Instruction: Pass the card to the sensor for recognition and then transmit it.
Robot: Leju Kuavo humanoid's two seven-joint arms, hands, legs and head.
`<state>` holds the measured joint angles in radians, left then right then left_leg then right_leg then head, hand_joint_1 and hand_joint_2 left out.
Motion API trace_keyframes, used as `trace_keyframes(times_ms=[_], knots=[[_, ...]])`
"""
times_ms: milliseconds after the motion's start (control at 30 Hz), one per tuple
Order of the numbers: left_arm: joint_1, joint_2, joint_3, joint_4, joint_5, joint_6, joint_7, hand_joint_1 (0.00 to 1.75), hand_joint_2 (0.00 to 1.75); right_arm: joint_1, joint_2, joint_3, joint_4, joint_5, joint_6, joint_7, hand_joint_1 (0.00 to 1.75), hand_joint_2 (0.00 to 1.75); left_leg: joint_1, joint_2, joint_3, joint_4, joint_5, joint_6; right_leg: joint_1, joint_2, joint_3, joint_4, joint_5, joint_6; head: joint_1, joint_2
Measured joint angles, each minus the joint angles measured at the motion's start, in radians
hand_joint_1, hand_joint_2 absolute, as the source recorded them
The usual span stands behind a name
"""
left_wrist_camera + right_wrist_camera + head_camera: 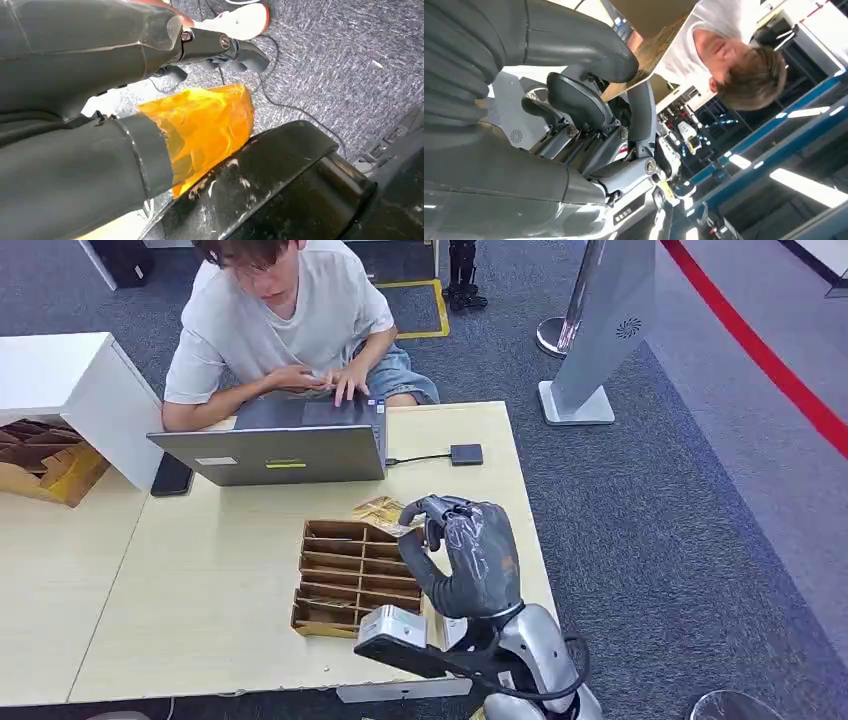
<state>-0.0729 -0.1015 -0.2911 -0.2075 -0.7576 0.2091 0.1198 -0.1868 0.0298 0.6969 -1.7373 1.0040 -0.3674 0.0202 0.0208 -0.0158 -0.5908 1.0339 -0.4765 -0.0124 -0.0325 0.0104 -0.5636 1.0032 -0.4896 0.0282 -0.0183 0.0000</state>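
Observation:
My right hand [470, 555] is raised over the far right corner of a wooden compartment tray [340, 602] and pinches a golden-brown card [397, 528] at its fingertips. In the right wrist view the thumb [589, 47] presses on the card [651, 50], with a finger under it. The sensor, a small dark square box [466, 454], lies on the table beyond the hand, cabled to a laptop [280, 452]. My left hand [100, 125] hangs over grey carpet, orange tape on its thumb, fingers apart and holding nothing.
A person sits at the far side of the table [200, 590], one hand at the laptop's touchpad. A dark phone [172, 476] lies left of the laptop. A white cabinet [70, 380] and a grey sign stand [600, 330] flank the table.

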Motion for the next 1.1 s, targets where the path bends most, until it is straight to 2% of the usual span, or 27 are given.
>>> trace_keyframes(times_ms=[400, 633, 1100], knots=[[0.0, 0.0, 0.007, 0.0, -0.015, 0.0, -0.003, 0.0, 0.0, -0.004, 0.0, -0.028, -0.021, 0.031, -0.011, 0.001, 1.75, 1.75, 0.0, 0.0, 0.0, 0.0, 0.0, 0.0, 0.0, 0.0, 0.0, 0.0, 0.0, 0.0, 0.0, 0.0], [-0.001, -0.003, 0.007, 0.0, -0.034, -0.005, 0.002, 0.0, 0.0, -0.044, 0.0, -0.055, -0.011, 0.084, 0.002, 0.043, 1.75, 1.75, 0.0, 0.0, 0.0, 0.0, 0.0, 0.0, 0.0, 0.0, 0.0, 0.0, 0.0, 0.0, 0.0, 0.0], [-0.006, -0.007, 0.007, -0.004, -0.063, -0.018, 0.014, 0.0, 0.0, -0.109, 0.018, -0.081, 0.125, 0.135, 0.055, 0.111, 1.75, 1.75, 0.0, 0.0, 0.0, 0.0, 0.0, 0.0, 0.0, 0.0, 0.0, 0.0, 0.0, 0.0, 0.0, 0.0]])
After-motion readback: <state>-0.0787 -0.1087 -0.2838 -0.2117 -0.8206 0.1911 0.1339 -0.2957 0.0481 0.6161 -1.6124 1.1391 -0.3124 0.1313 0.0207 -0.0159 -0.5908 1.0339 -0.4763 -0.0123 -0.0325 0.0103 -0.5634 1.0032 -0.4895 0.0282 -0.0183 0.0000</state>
